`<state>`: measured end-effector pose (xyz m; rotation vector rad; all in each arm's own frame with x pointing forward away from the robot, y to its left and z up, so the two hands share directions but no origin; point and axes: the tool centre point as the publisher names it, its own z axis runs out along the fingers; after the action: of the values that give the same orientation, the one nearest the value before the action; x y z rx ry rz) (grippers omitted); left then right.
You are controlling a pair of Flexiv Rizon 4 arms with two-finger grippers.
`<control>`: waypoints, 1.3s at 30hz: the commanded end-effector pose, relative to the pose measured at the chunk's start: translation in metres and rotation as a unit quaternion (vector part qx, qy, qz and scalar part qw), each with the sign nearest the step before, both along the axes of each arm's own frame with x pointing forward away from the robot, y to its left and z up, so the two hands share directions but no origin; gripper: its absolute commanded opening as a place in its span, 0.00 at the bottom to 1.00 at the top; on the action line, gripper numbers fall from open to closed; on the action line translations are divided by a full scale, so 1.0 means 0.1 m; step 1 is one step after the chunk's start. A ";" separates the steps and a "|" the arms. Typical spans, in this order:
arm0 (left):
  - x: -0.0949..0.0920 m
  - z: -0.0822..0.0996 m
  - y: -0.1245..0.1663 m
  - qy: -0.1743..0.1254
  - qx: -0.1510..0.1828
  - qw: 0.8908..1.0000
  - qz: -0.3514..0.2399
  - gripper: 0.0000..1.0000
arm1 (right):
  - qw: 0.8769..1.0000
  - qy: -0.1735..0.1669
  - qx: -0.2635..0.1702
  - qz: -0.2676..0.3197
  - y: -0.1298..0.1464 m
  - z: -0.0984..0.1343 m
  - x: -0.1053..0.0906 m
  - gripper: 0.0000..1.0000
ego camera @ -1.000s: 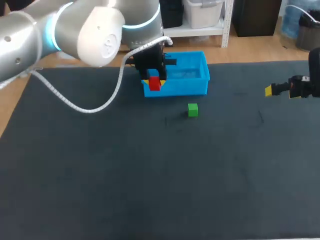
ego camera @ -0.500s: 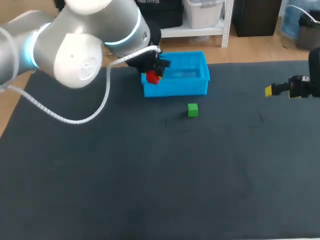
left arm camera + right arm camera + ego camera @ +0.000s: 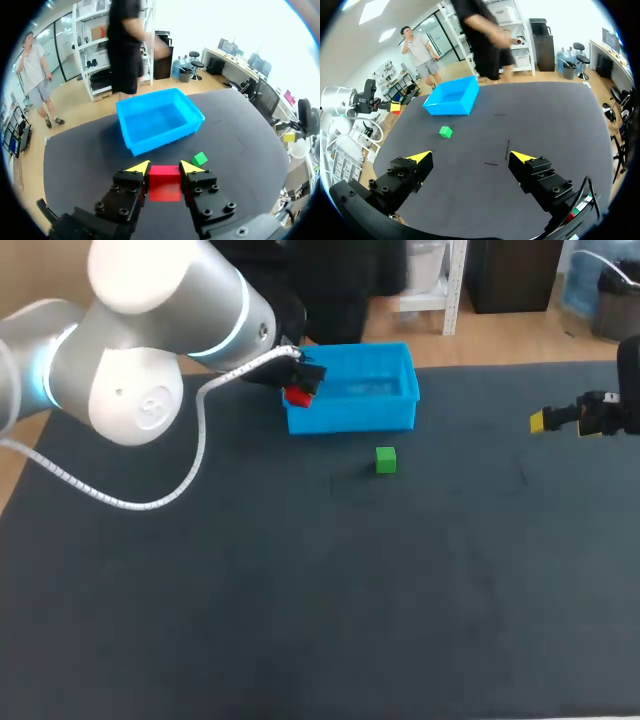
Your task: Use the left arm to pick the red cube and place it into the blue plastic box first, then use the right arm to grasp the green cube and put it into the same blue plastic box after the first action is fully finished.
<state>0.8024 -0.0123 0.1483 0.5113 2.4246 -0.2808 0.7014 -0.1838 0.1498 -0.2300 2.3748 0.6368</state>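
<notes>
From above, the left gripper [image 3: 298, 383] hangs at the left end of the box [image 3: 352, 421], its jaws pinching the red cube [image 3: 297, 396]. The cube sits about over the box's left rim, not clearly over its floor. The green cube [image 3: 385, 460] lies on the mat in front of the box, a little apart from it. The right gripper [image 3: 541, 421] waits well off to the box's right; from here I cannot tell how its jaws stand.

From the left wrist, both yellow tips press the red cube [image 3: 165, 183] from two sides, and the box [image 3: 159, 143] lies ahead of the fingers rather than under them. To my mind the cube should travel on until it is above the middle of the box, then drop inside the walls before the jaws part, so it cannot bounce off the rim.

From the right wrist, the jaws are spread wide with nothing between them. This arm should wait until the left arm is clear of the box.
</notes>
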 end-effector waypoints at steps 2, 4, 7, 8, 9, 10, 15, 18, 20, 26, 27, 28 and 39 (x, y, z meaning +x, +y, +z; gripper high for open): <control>0.26 -0.06 0.03 0.009 -0.011 1.000 -0.013 0.00 | 1.000 0.000 0.000 0.000 -0.01 0.00 -0.01 1.00; 0.36 -0.09 0.04 0.010 -0.010 1.000 -0.021 0.00 | 1.000 0.000 0.000 0.000 -0.01 0.00 -0.01 1.00; 0.51 -0.13 0.03 0.011 -0.013 0.999 -0.028 0.00 | 1.000 0.000 0.000 0.000 -0.01 0.00 -0.01 1.00; 0.55 -0.15 0.03 0.012 -0.012 0.999 -0.030 0.00 | 1.000 0.000 0.000 0.000 -0.01 0.00 -0.01 1.00; 0.59 -0.16 0.02 0.011 -0.012 0.999 -0.034 0.00 | 1.000 0.000 0.000 0.000 -0.01 0.00 -0.01 1.00; 0.64 -0.17 0.00 0.011 -0.010 0.999 -0.036 0.00 | 1.000 0.000 0.000 0.000 -0.01 0.00 -0.01 1.00; 0.86 -0.21 -0.06 0.007 -0.009 0.999 -0.045 0.00 | 1.000 0.000 0.000 0.000 -0.01 0.00 -0.01 1.00; 0.99 -0.24 -0.09 0.005 -0.009 0.999 -0.047 0.00 | 1.000 0.000 0.000 0.000 -0.01 0.00 -0.01 1.00; 1.05 -0.26 -0.10 0.003 -0.009 0.999 -0.048 0.00 | 1.000 0.000 0.000 0.000 -0.01 0.00 -0.01 1.00; 1.21 -0.33 -0.15 0.003 -0.015 0.999 -0.050 0.00 | 1.000 0.000 0.000 0.000 -0.01 0.00 -0.01 1.00; 1.23 -0.34 -0.16 0.005 -0.016 0.999 -0.050 0.00 | 1.000 0.000 0.000 0.000 -0.01 0.00 -0.01 1.00; 1.25 -0.36 -0.17 0.007 -0.019 0.999 -0.051 0.00 | 1.000 0.000 0.000 0.000 -0.01 0.00 -0.01 1.00; 1.39 -0.54 -0.27 0.021 -0.025 0.998 -0.049 0.00 | 1.000 0.000 0.000 0.000 -0.01 0.00 -0.01 1.00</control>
<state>0.9271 -0.0329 0.0986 0.6013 2.4206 -0.3935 0.7014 -0.1839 0.1498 -0.2300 2.3748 0.6368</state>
